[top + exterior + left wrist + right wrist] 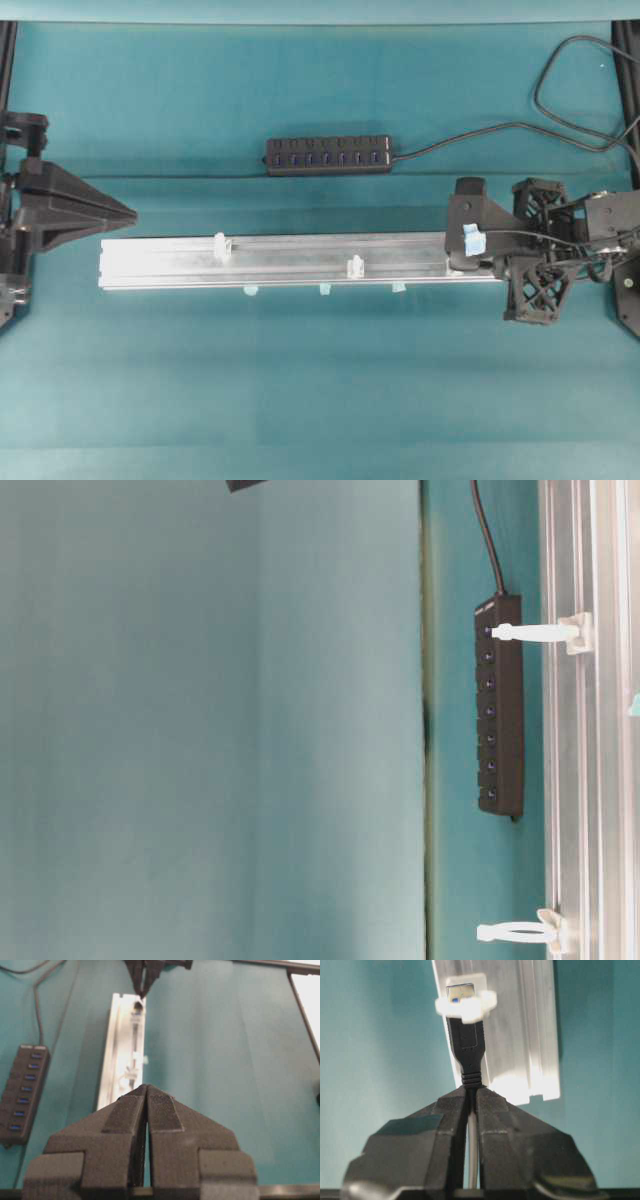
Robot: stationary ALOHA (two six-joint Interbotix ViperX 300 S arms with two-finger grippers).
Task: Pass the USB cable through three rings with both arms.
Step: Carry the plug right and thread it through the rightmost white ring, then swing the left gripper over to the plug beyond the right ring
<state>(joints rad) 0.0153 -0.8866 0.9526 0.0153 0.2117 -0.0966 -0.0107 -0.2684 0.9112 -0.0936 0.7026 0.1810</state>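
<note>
The thin black USB cable (468,1055), ending in a moulded black plug with a silver metal tip, is seen clamped just behind its ribbed collar by the right pincer (470,1091); the tip is lodged in a small whitish translucent plastic ring (465,1006) standing at the near end of the long silver aluminium rail (520,1025); two further whitish rings (221,245) (354,266) are seen upright farther along the rail in the overhead view, well apart from each other; small pale teal tabs (325,289) are set along the rail's edge. The left pincer (146,1096) is clenched on nothing, held off the rail's far end. The rail lies on a teal cloth-covered tabletop (300,380); a black multi-port hub (329,155) with blue sockets lies beside it, its own black lead (560,110) looping away.
</note>
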